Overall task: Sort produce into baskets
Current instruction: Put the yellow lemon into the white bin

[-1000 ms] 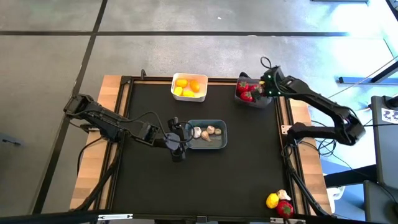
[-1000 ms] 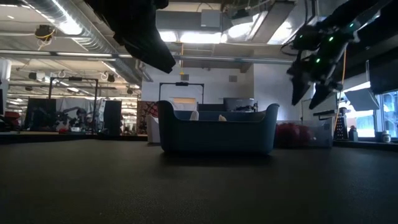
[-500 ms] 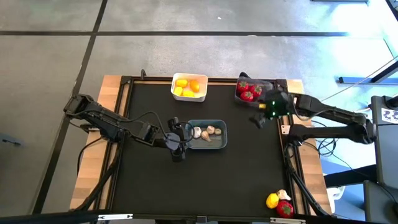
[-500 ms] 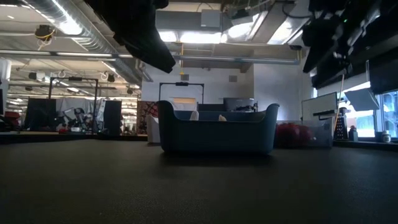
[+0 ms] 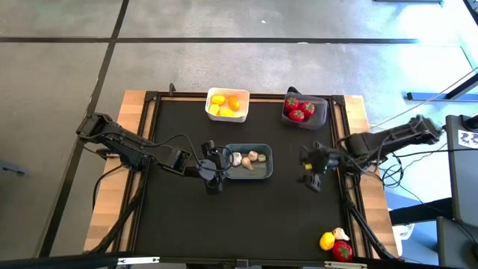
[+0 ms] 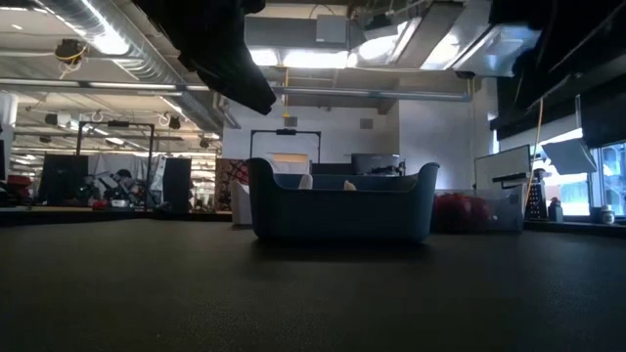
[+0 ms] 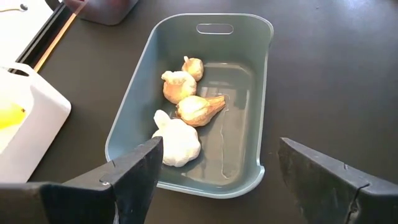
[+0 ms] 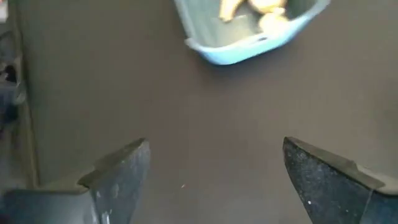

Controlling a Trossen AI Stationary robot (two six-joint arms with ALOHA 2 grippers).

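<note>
Three baskets stand on the black mat. The white basket (image 5: 227, 104) at the far edge holds yellow and orange produce. The dark grey basket (image 5: 306, 112) holds red pieces. The blue-grey basket (image 5: 249, 161) (image 7: 249, 93) in the middle holds several garlic bulbs (image 7: 186, 106). My left gripper (image 5: 220, 169) (image 7: 217, 186) stands open above the basket's left end, with nothing between its fingers. My right gripper (image 5: 309, 167) (image 8: 214, 177) hangs open over bare mat to the right of that basket. Three loose pieces, yellow (image 5: 327, 240), whitish (image 5: 340, 234) and red (image 5: 342, 250), lie at the near right corner.
Wooden table borders (image 5: 112, 179) flank the mat on the left and the right. Bare mat lies between the blue-grey basket and the table's near edge. In the low view the blue-grey basket (image 6: 342, 205) stands mid-table and both arms hang dark at the top.
My right gripper has swung away from the dark grey basket toward the table's near edge. It has turned about as it went, and now hangs over the mat to the right of the blue-grey basket. Its fingers stay open.
</note>
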